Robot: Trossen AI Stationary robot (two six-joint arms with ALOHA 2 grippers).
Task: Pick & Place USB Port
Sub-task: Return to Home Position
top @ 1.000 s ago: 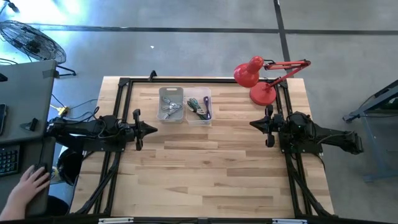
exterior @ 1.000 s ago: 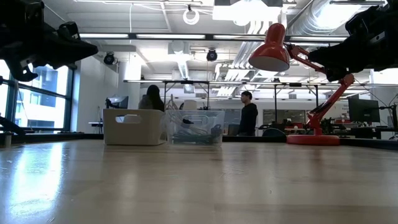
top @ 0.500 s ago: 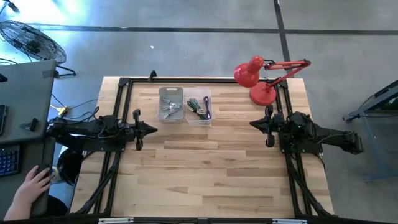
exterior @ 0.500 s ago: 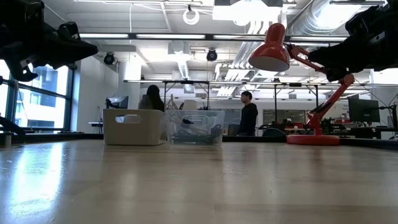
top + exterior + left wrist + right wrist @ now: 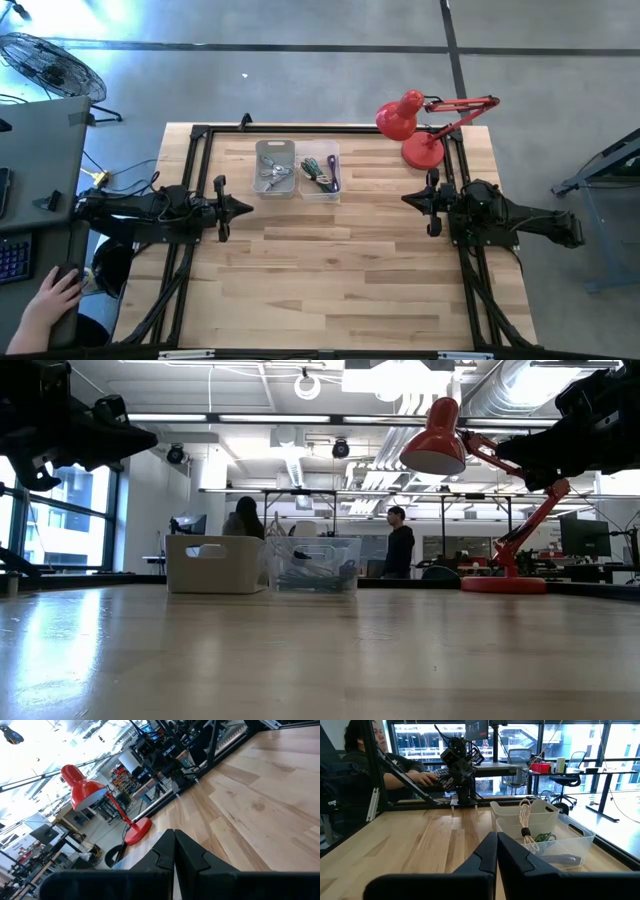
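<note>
Both arms sit drawn back at the sides of the table (image 5: 340,280). The left gripper (image 5: 246,209) hangs over the table's left side, pointing inward. Its two fingers are pressed tip to tip with nothing between them. The right gripper (image 5: 405,199) mirrors it on the right side, likewise closed flat and empty. The two are well apart, with bare wood between them.

At the far side of the table, a little left of centre, two bins stand touching side by side. The grey bin (image 5: 275,168) is the left one and has a tangle of white charger cables (image 5: 272,180) lying in it. The white bin (image 5: 320,172), see-through from the side, holds the purple patterned charger cable (image 5: 331,180) beside a bit of green cable (image 5: 313,166).

A red desk lamp (image 5: 412,128) stands at the far right corner, its head leaning toward the bins. Off the near left corner a person's hand (image 5: 50,295) shows beside the left arm's base. In the room beyond the far edge, a first person (image 5: 243,518) shows above the grey bin and a second person (image 5: 400,540) stands right of the bins
</note>
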